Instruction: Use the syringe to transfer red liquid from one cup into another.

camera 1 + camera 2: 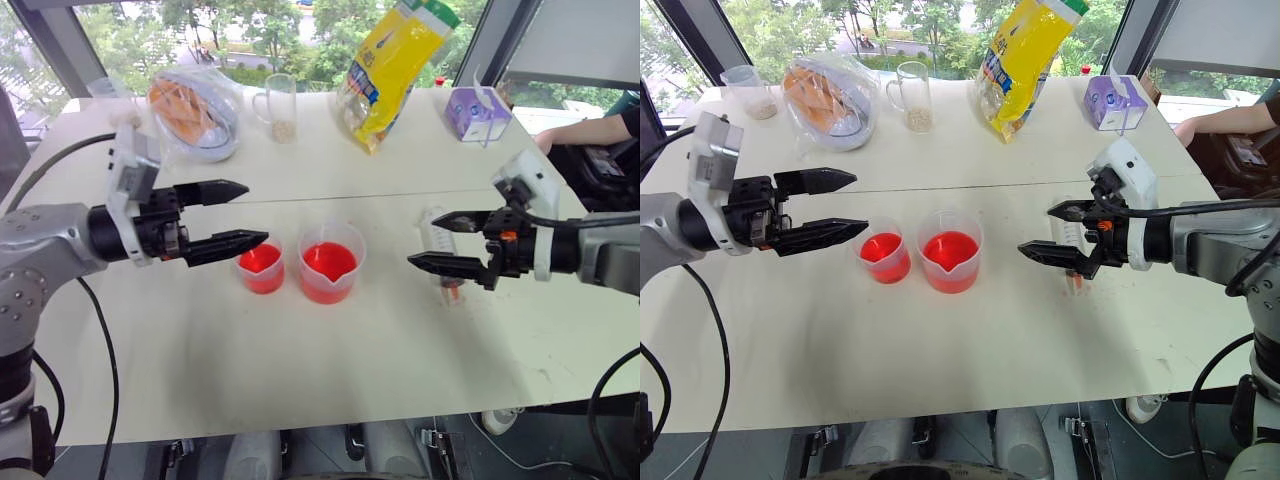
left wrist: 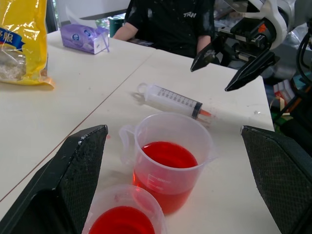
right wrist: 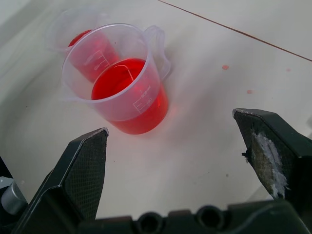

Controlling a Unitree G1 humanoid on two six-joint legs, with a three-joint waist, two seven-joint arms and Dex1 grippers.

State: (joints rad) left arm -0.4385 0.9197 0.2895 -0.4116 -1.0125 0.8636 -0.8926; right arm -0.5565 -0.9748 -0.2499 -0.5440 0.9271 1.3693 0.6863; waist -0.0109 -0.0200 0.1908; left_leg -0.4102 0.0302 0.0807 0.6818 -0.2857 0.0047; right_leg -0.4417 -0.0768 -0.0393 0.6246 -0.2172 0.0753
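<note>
While both arms hover above the white tabletop [image 1: 330,360], neither carries anything: the left end effector [image 1: 232,216] has its two black fingers spread wide, pointing toward the cups from the robot's left, and the right end effector [image 1: 440,242] is likewise spread and empty, pointing inward from the robot's right. Between them stand the two clear cups, side by side and nearly touching, the smaller cup [image 1: 261,267] on the robot's left and the larger measuring cup [image 1: 331,262] on its right, each partly filled with red liquid [image 1: 329,263]. Whether the two cups actually touch cannot be told. Lying flat on the tabletop just beyond the right end effector is the syringe [image 2: 173,100], its reddish tip aimed toward the near edge; from the head views the black fingers cover much of its barrel, so its markings are hard to read there. Along the far side sit a yellow bag [image 1: 395,68], a glass mug [image 1: 279,105], a plastic-wrapped bundle [image 1: 195,110] and a purple tissue box [image 1: 477,112]. A person's arm [image 1: 590,130] enters from the far right, cut off by the frame edge.
</note>
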